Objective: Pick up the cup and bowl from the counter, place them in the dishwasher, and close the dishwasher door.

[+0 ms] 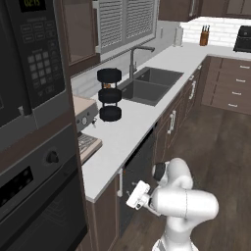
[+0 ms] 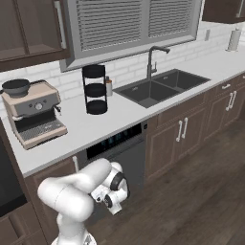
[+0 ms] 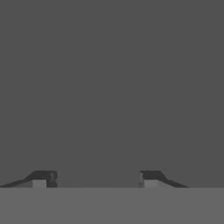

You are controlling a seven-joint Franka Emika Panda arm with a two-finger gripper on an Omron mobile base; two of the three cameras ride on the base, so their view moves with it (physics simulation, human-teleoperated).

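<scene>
Fingers (image 3: pixel 95 178) spread, pinching nothing, close against dishwasher door (image 1: pixel 139 171). Door: stiff, flat, smooth; probably best pushed, not gripped.

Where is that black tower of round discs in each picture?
Left base view: the stack of black discs stands on the counter, upper middle, left of the sink.
Right base view: the stack stands upper middle-left, between the coffee machine and the sink.
Hand view: not in it.
Shared landmark: the sink's faucet.
</scene>
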